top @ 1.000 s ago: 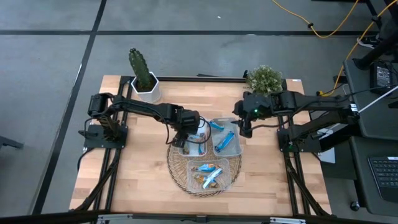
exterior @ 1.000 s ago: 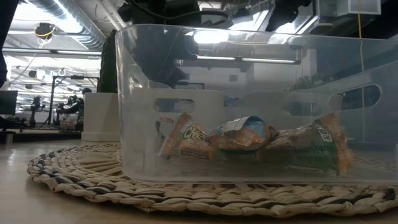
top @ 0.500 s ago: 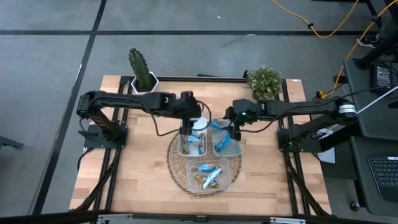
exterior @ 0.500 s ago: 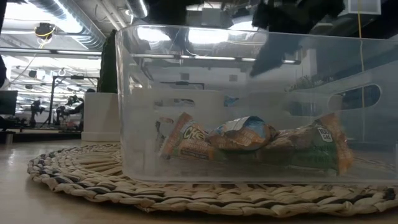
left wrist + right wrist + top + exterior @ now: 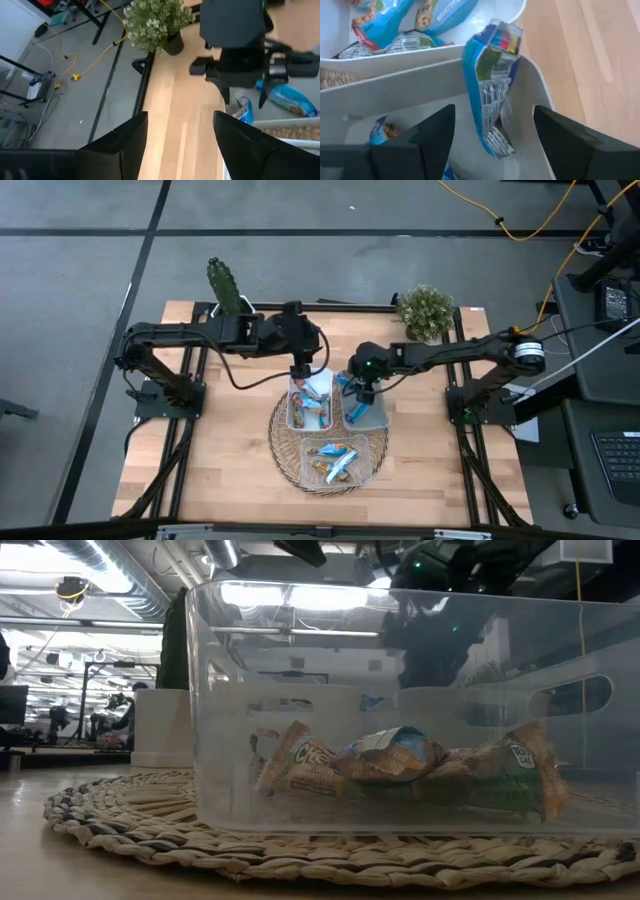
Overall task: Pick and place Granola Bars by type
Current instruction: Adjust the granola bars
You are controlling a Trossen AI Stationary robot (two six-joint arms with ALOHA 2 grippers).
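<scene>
A blue granola bar [image 5: 492, 85] is standing tilted against the white tray's wall [image 5: 535, 100], just ahead of the right pincer [image 5: 358, 392], whose fingers are spreading apart around nothing. The left pincer [image 5: 300, 370] is hovering over the neighbouring tray [image 5: 292, 412], fingers apart, empty.

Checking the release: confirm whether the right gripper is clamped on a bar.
No: the right gripper stands open, and the blue bar leans untouched against the tray wall.
</scene>
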